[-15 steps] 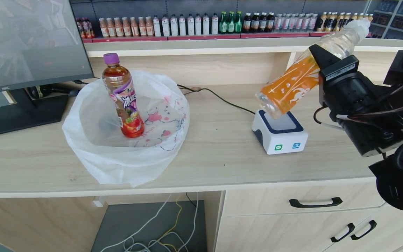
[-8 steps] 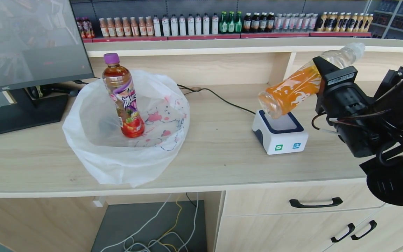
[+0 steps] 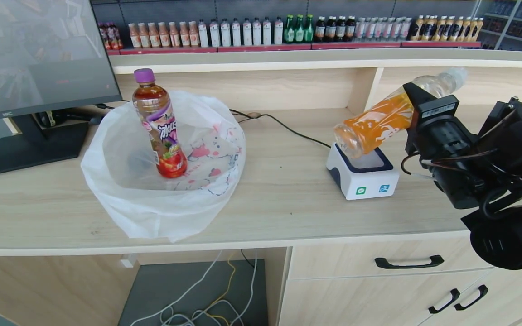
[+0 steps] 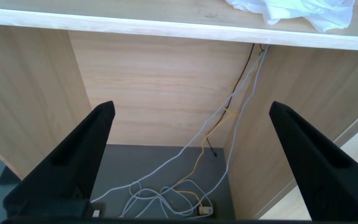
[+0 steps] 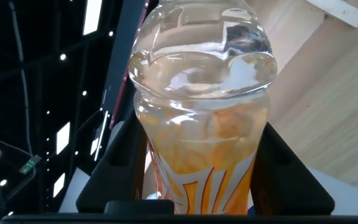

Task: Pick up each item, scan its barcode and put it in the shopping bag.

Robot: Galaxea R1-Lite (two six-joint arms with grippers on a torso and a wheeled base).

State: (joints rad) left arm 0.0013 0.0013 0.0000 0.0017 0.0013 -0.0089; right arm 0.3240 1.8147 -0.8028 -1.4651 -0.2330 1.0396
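1. Clamping the orange bottle (image 3: 374, 124) around its middle, the right gripper (image 3: 414, 105) holds it tilted, cap toward the far right.
2. The bottle's base hangs just above the scanner (image 3: 363, 174).
3. Well to the left, the shopping bag (image 3: 107, 194) holds an upright tea bottle (image 3: 159, 127).
4. The left gripper (image 4: 191, 107) hangs spread and empty below the counter (image 4: 104, 20) edge.

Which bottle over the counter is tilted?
The orange-labelled clear plastic bottle held in the right gripper; the purple-capped tea bottle stands upright in the white plastic bag.

Orange bottle (image 3: 379, 124) tilted over scanner (image 3: 363, 174); tea bottle (image 3: 159, 127) bagged.
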